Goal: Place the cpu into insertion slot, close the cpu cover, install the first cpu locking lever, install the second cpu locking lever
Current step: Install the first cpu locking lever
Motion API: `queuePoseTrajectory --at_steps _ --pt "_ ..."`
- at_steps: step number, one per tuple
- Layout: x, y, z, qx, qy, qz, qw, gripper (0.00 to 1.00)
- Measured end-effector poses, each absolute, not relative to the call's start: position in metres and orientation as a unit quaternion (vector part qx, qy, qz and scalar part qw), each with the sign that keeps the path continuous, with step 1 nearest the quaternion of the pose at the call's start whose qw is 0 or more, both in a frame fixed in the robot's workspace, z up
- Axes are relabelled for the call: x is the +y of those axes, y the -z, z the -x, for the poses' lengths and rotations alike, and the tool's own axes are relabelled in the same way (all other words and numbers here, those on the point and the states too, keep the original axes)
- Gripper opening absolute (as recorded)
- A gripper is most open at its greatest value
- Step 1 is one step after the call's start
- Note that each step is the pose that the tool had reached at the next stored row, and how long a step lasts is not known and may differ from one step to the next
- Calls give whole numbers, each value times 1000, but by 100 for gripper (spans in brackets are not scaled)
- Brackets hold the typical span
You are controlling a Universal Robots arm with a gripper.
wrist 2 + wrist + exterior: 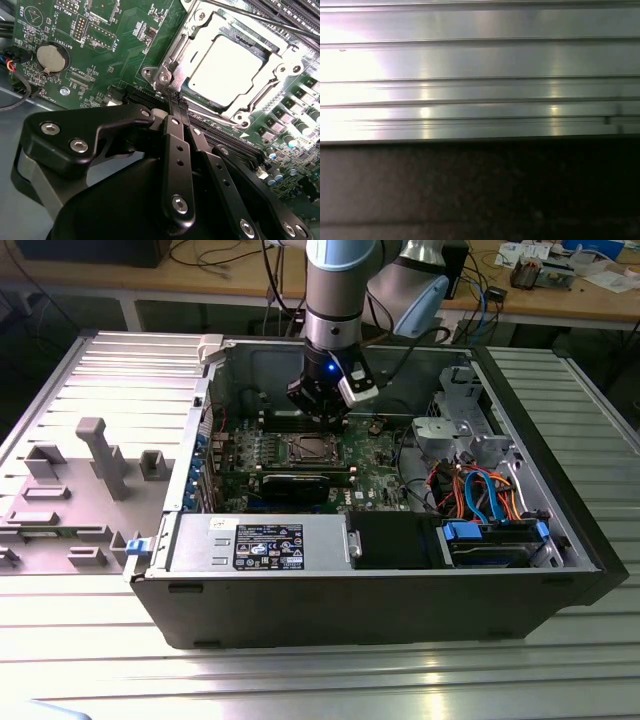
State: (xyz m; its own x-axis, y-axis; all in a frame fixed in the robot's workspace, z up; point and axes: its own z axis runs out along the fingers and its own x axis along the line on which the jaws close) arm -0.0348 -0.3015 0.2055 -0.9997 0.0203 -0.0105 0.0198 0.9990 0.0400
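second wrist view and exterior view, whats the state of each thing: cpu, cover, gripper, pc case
cpu: seated in the insertion slot
cpu cover: closed down over the cpu, framing it
gripper: fingers shut together, holding nothing, tips at the socket's edge
computer case: side panel off, lying open

Arm [338,290]: grey tube links, light-blue joint caps, blue LED lit at the wrist. Gripper [176,107]: matte black linkage fingers, silver hex-socket screws at each pivot.

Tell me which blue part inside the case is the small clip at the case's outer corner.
The blue clip at the exterior view's left, beside the grey power supply. The other blue parts, the drive bay handle and blue cables, sit at the exterior view's right.
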Motion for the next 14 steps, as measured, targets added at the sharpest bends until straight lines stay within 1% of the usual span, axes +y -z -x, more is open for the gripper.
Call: queuePoseTrajectory --at_steps 14 --pt "-302 -201 35 1000 -17 -10 5 11"
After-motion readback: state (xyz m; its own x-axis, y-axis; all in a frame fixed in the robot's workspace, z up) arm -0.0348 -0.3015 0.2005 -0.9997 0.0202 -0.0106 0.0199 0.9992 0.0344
